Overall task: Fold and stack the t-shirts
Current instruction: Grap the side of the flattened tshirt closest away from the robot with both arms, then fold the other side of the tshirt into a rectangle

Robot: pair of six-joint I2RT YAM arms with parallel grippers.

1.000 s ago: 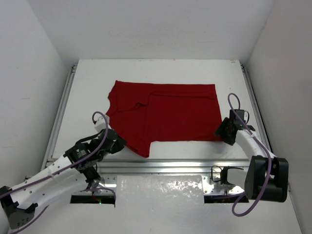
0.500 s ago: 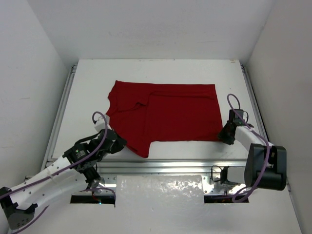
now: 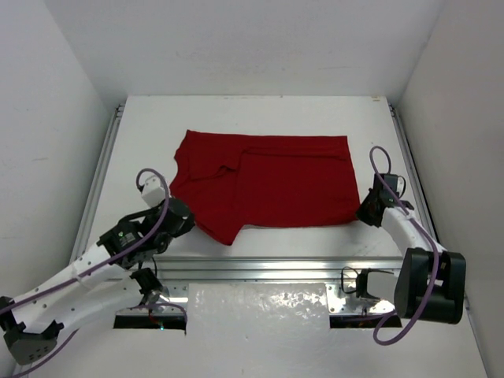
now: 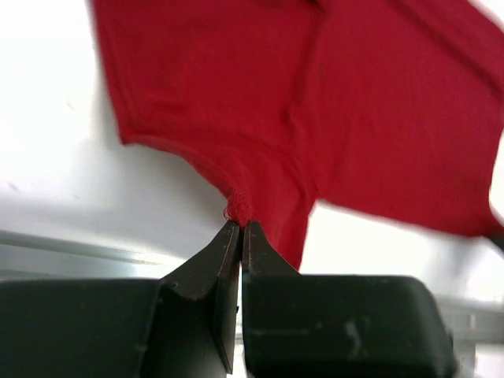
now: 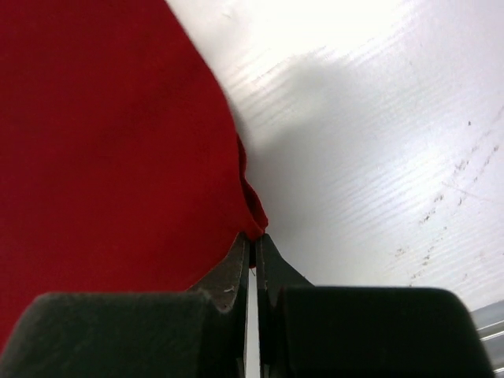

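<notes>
Left end effector pinches dark red t-shirt at its near-left edge, right end effector pinches its near-right corner, on white surface.

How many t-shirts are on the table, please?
1. The dark red t-shirt lies partly folded, its near edge pinched by the left gripper and right gripper; none seems hidden.

One red t-shirt, two arms, left and right, one table
</notes>
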